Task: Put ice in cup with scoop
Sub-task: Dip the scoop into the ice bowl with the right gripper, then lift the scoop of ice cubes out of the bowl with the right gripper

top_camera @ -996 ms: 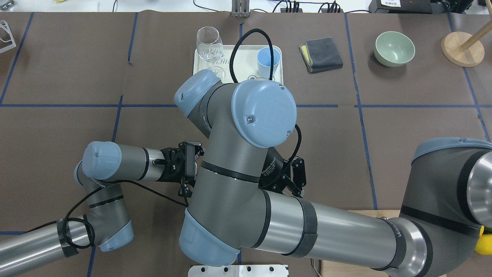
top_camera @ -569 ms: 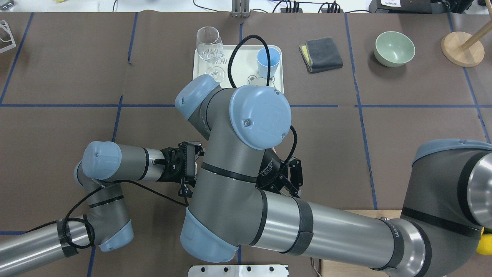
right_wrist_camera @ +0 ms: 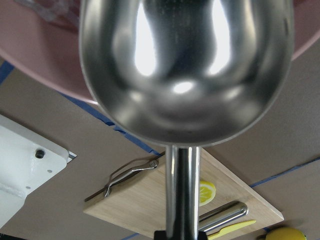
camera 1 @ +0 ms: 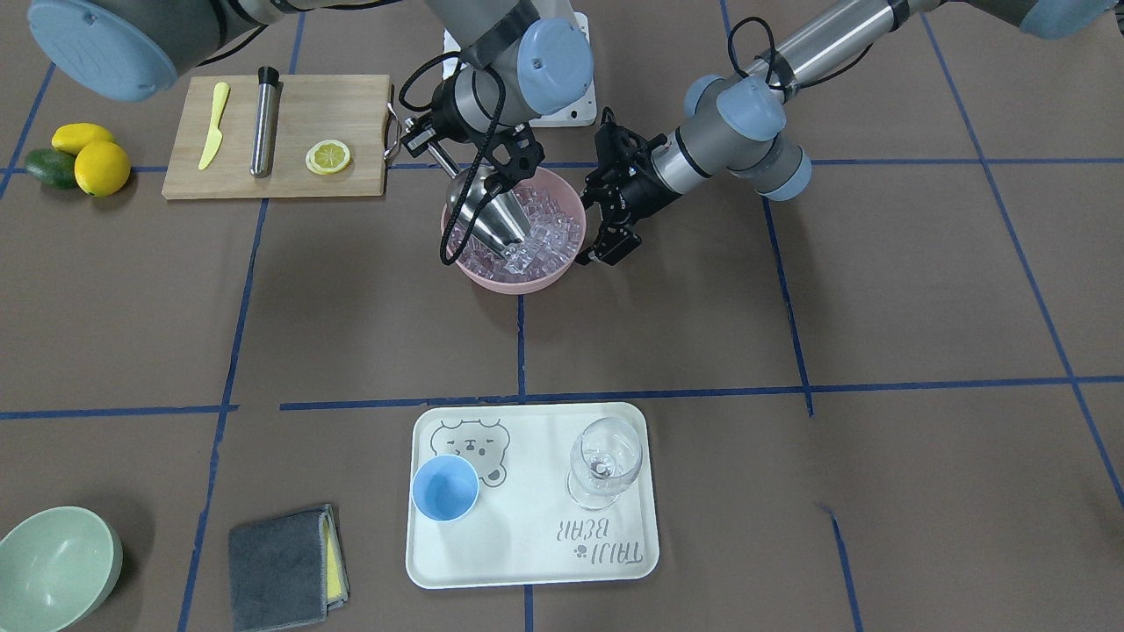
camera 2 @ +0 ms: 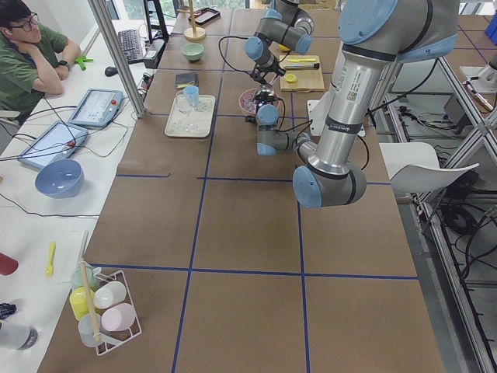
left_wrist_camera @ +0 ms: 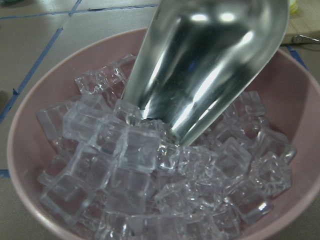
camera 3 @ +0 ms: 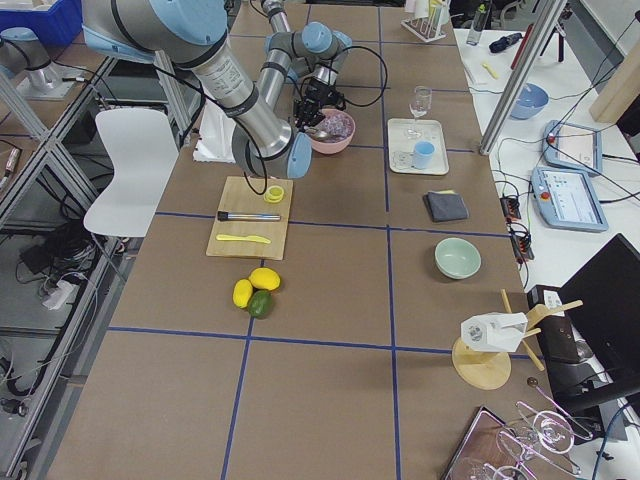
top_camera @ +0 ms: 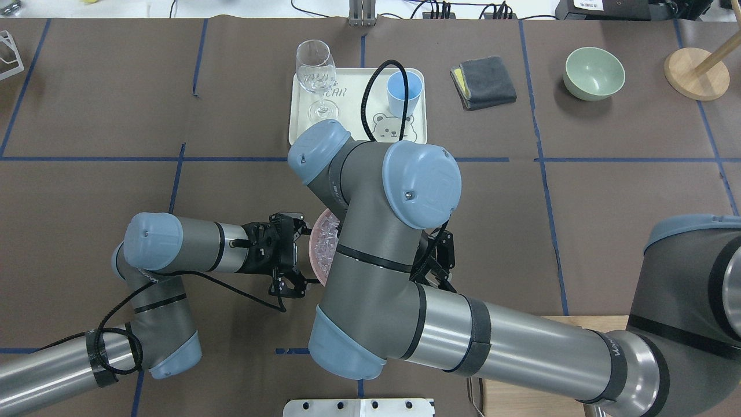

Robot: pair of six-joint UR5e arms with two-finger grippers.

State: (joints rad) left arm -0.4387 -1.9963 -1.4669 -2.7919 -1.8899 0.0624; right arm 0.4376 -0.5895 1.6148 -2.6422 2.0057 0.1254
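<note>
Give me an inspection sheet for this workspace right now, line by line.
Surface: table papered brown, blue tape grid.
Job's things: scoop tip dug into ice in pink bowl; cup empty on tray.
Clutter: stemmed glass, cutting board, lemons, green bowl, grey cloth.
Grippers: right gripper shut on scoop handle; left gripper jaws open beside bowl.
Cables: black cable loops off right wrist.
Surroundings: seated person at side bench.

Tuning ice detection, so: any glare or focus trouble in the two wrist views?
Left wrist: long bright light streaks on the scoop; the ice is sharp, with small sparkles. Right wrist: the scoop fills the upper middle of the frame, with two white glare patches; the cutting board behind stays legible.
</note>
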